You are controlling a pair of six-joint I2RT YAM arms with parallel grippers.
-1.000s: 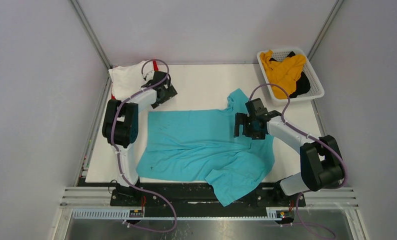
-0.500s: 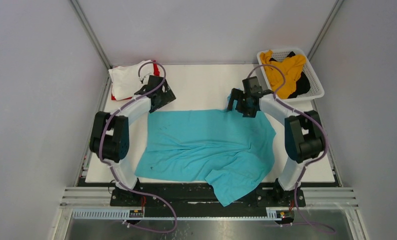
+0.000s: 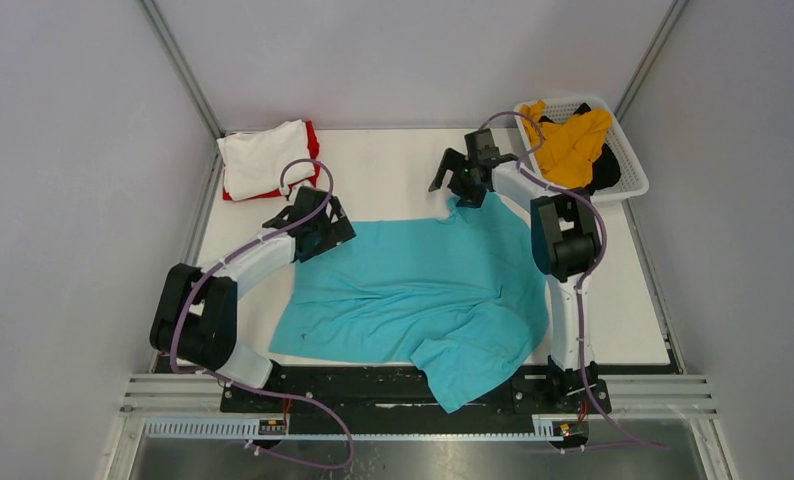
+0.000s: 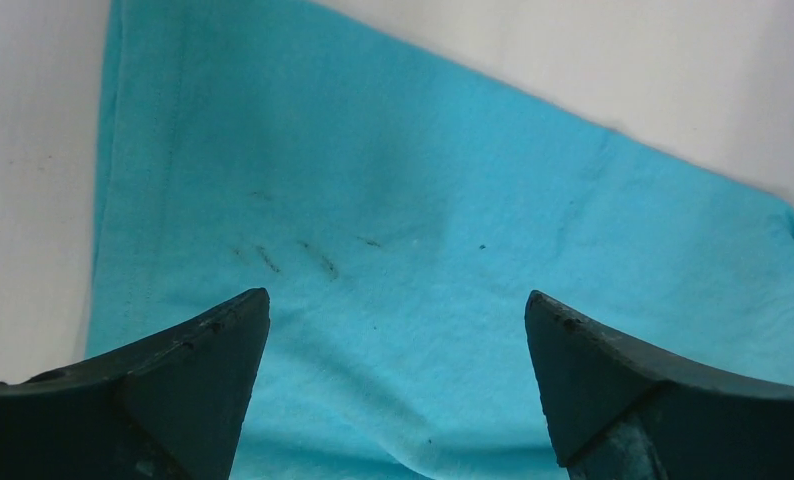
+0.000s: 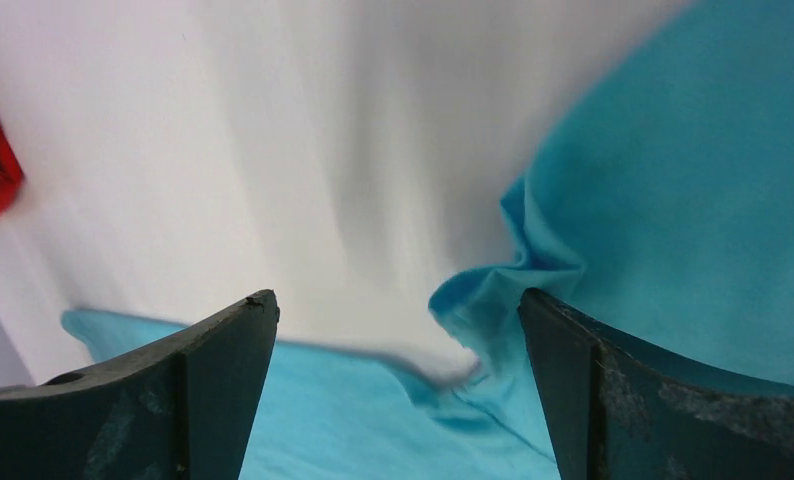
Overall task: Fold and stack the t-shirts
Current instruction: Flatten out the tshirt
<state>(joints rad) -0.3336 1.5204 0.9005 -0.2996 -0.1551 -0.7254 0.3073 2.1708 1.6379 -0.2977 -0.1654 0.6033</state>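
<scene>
Top external view shows the wrinkled teal cloth t-shirt (image 3: pixel 413 300) spread across the white counter (image 3: pixel 403 160), one flap hanging over the near edge, the left fingers (image 4: pixel 173 390) wide open and empty above its far left corner, the right fingers (image 5: pixel 203 400) equally open, empty, over its far peak.
</scene>
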